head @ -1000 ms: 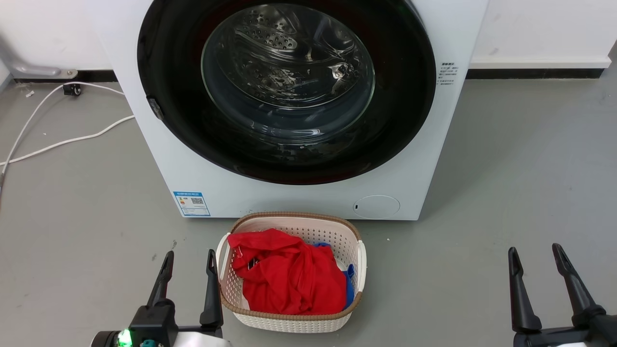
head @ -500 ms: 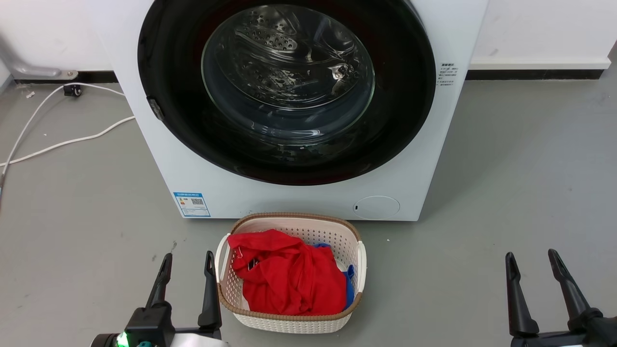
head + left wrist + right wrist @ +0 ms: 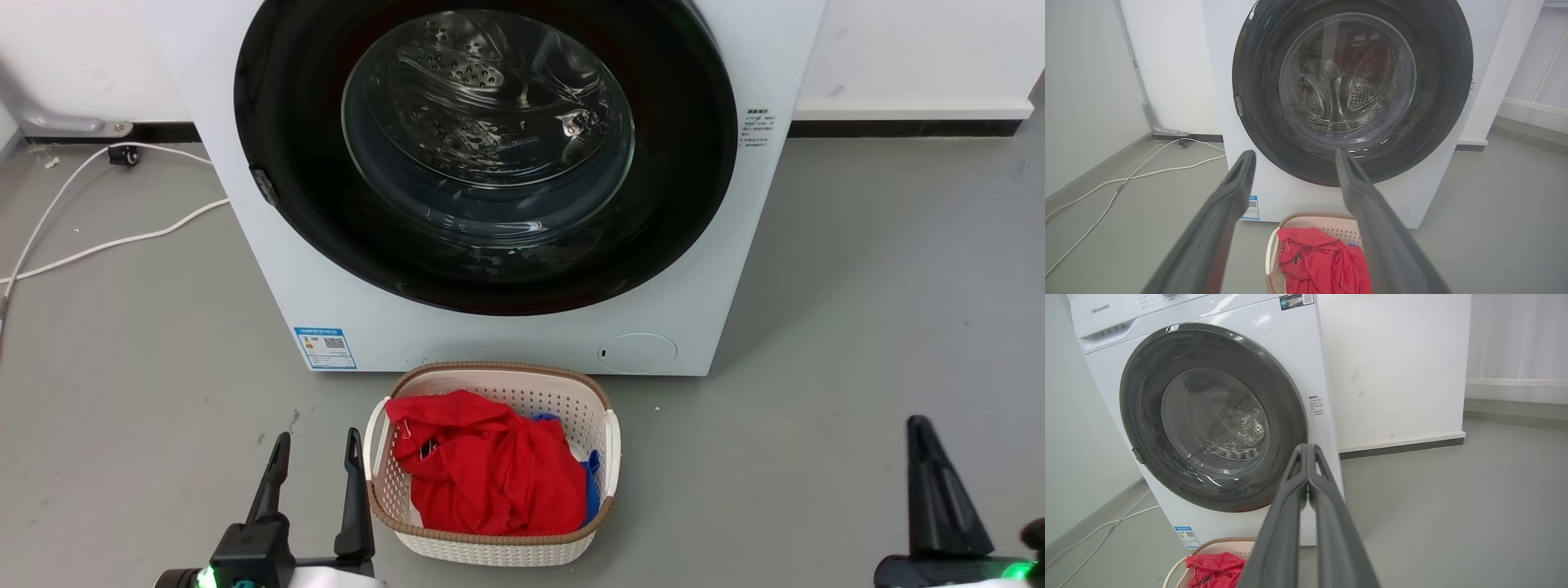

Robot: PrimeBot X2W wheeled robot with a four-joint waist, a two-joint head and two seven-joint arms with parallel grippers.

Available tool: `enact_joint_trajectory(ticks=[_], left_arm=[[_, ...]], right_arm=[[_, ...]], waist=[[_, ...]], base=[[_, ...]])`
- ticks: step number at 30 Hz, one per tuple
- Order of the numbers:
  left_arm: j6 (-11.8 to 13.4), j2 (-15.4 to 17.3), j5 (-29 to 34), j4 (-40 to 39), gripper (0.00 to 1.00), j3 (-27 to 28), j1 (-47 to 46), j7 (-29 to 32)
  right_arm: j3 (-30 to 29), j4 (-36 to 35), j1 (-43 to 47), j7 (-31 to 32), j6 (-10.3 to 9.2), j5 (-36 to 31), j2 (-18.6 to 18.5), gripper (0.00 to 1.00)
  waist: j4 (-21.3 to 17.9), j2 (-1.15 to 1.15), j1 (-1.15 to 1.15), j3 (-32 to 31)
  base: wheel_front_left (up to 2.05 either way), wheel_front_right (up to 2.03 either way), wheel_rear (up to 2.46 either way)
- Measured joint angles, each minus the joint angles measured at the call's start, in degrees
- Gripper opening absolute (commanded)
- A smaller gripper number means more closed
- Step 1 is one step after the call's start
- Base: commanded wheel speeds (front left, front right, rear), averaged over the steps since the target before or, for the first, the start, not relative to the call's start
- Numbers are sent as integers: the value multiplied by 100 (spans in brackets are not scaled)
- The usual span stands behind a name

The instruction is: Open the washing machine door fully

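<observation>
The washing machine door (image 3: pixel 678 204) is a glossy black disc with a clear glass bowl at its centre, lying flush against the white machine front. A small grey tab (image 3: pixel 263 184) sits on its left rim. The door (image 3: pixel 1437 106) and tab (image 3: pixel 1238 106) show again in the left wrist view, and the door (image 3: pixel 1143 396) in the right wrist view. My left gripper (image 3: pixel 317 437) is open and holds nothing, low on the left beside the basket; its fingertips (image 3: pixel 1294 153) are well short of the door. My right gripper (image 3: pixel 919 423) is shut and holds nothing at lower right, its tips (image 3: pixel 1306 446) pressed together, far from the door.
A white basket (image 3: pixel 498 371) holding red and blue cloth stands on the grey floor right in front of the machine. White cables (image 3: pixel 106 241) trail over the floor at left. A white wall with a dark skirting runs behind, and bare floor lies to the right.
My right gripper's fingers have come together and the gripper has stayed in place. The left gripper has not moved. The door has not moved.
</observation>
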Motion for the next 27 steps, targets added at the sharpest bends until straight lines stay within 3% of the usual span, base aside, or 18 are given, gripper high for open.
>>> enact_joint_trajectory(ticks=[6, 14, 22, 27], left_arm=[[1, 0, -1, 2, 100, -1, 1, 0], [1, -1, -31, 18, 100, -7, 1, -1], [16, -1, -49, 20, 100, 2, 1, -1], [24, -1, -48, 19, 100, 19, 1, -1]], right_arm=[[-66, -7, -132, 0, -1, 1660, -5, 0], [89, 283, -129, 0, -1, 4344, -3, 0], [515, 175, -25, -1, -1, 6380, -11, 0], [691, -103, 71, 271, -1, 7581, -200, 0]], waist=[[-5, 0, 0, 1], [-5, 0, 0, 11], [-1, 0, 0, 18], [-1, 0, 0, 17]], base=[[0, 0, 0], [0, 0, 0], [0, 0, 0], [0, 0, 0]])
